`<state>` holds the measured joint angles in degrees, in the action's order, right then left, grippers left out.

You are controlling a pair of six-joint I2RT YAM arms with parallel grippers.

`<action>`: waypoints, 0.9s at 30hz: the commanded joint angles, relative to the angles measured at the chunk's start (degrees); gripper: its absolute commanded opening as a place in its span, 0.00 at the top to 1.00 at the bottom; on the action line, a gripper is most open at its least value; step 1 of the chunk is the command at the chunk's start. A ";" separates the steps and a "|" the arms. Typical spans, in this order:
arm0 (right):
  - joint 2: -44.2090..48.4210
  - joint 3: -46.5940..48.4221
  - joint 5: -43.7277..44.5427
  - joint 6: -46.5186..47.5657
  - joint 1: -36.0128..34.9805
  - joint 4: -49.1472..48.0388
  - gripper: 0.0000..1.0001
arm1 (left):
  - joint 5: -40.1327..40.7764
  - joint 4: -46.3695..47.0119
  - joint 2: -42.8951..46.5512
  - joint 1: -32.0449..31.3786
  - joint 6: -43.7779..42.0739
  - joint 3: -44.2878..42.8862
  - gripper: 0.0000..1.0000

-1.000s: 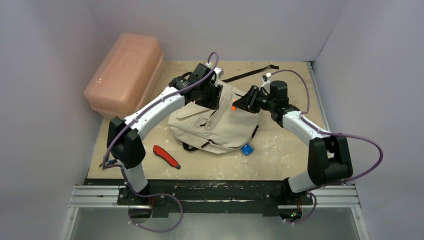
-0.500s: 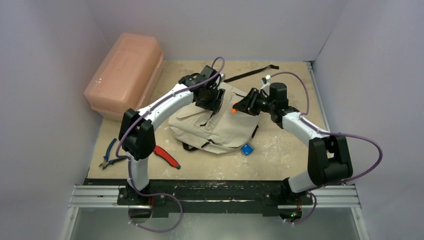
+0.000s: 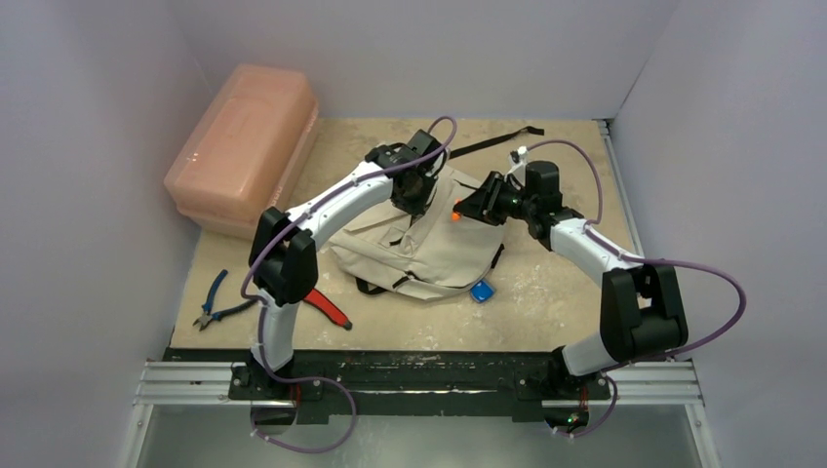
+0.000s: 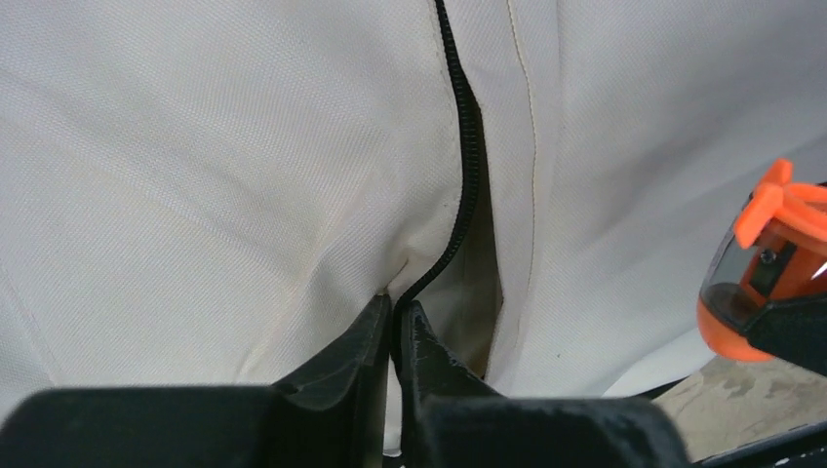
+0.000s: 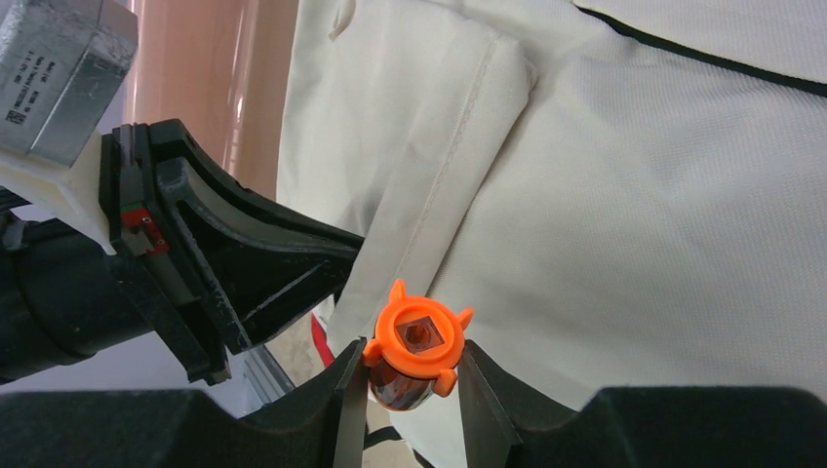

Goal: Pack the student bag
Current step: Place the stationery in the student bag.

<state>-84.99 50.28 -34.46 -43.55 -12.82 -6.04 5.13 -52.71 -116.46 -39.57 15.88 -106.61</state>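
The left gripper's (image 4: 395,314) jaws are all but together, and they seem to pinch the black zipper (image 4: 466,166) edge where a narrow slit in the cloth gapes just beyond the tips. The right gripper's (image 5: 411,378) jaws are clamped on a small orange-capped item (image 5: 415,339) with a dark see-through body, held above the cloth at about three o'clock of that slit and not yet inside it. Around both lies the student bag (image 3: 410,249), flat near the middle of the surface (image 3: 561,292), its black strap (image 3: 488,145) trailing off toward one o'clock. A small blue thing (image 3: 482,291) sits on the surface just beside the bag at five o'clock, a red-handled tool (image 3: 327,305) at seven o'clock and blue-handled pliers (image 3: 216,302) farther out toward eight. The pink box (image 3: 244,141) stands at ten o'clock against the wall. By my reading the packing is early: the mouth is barely parted, one item waits at it, and three more lie outside; whether anything is already in the bag cannot be seen.
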 commanded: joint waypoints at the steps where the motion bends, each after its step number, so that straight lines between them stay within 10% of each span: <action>1: 0.17 3.55 -3.02 -0.42 -1.49 -3.23 1.00 | 4.12 2.58 4.73 -0.55 -4.12 -0.49 1.00; 12: -6.47 8.17 -2.97 -7.03 -7.60 -10.88 1.00 | 7.27 21.10 23.04 -1.12 -0.65 16.80 1.00; 27: -23.68 12.73 -2.47 -15.05 -13.68 -30.78 1.00 | 1.82 20.06 23.87 -1.12 2.70 16.19 1.00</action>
<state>-104.55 61.32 -37.06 -55.99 -24.38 -26.85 9.34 -37.39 -95.44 -40.45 17.43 -88.23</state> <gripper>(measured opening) 0.386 0.017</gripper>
